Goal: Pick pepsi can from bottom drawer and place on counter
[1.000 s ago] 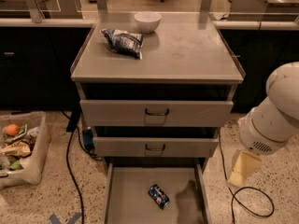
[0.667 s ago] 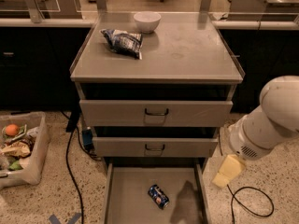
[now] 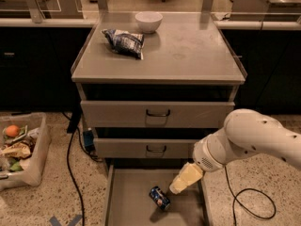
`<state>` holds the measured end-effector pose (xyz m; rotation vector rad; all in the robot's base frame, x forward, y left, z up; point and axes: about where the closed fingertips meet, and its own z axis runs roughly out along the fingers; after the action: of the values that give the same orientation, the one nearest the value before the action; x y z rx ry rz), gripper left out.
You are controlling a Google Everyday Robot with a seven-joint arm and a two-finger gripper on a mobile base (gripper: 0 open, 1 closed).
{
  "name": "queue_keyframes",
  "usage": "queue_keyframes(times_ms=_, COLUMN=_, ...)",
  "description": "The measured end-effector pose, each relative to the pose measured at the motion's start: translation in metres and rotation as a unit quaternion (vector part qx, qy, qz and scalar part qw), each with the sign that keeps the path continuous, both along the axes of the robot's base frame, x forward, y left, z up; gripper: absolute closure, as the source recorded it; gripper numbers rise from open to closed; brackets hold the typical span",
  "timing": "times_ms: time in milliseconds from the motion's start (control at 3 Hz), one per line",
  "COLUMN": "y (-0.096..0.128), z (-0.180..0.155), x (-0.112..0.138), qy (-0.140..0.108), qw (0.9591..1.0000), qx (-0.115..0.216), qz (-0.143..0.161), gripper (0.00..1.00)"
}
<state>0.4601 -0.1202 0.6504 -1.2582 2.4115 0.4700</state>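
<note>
A dark-blue can (image 3: 160,197) lies on its side on the flat grey floor of the open bottom drawer (image 3: 129,199), at the bottom centre of the frame. It is a small cylinder with pale and reddish marks on its side, and no lettering or brand can be read. Its long axis runs diagonally from upper left to lower right.

The robot's white arm (image 3: 249,138) enters from the right edge and slants down to the left. Its pale yellow tool (image 3: 177,187) hangs over the drawer, just beside the can's upper right. Whether the tool is apart or together cannot be told.

Above the drawer are two shut drawers, topped by the grey counter (image 3: 197,55). On the counter, a crinkled blue-and-white bag (image 3: 123,42) lies at upper left, with a white bowl (image 3: 148,21) behind it.
</note>
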Motion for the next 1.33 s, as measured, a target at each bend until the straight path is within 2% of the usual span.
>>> queue_keyframes(times_ms=333, y=0.000, z=0.000, x=0.000, qy=0.000, qw=1.0000, qx=0.000, qz=0.000, gripper=0.00)
queue_keyframes(times_ms=667, y=0.014, z=-0.025, x=-0.004, qy=-0.003, qw=0.9999, qx=0.009, qz=-0.007, gripper=0.00)
queue_keyframes(times_ms=1000, y=0.020, z=-0.093, x=-0.014, qy=0.019, qw=0.9987, qx=0.011, qz=-0.047, gripper=0.00)
queue_keyframes(times_ms=1333, y=0.019, z=-0.164, x=-0.009, qy=0.042, qw=0.9939, qx=0.003, qz=-0.102, gripper=0.00)
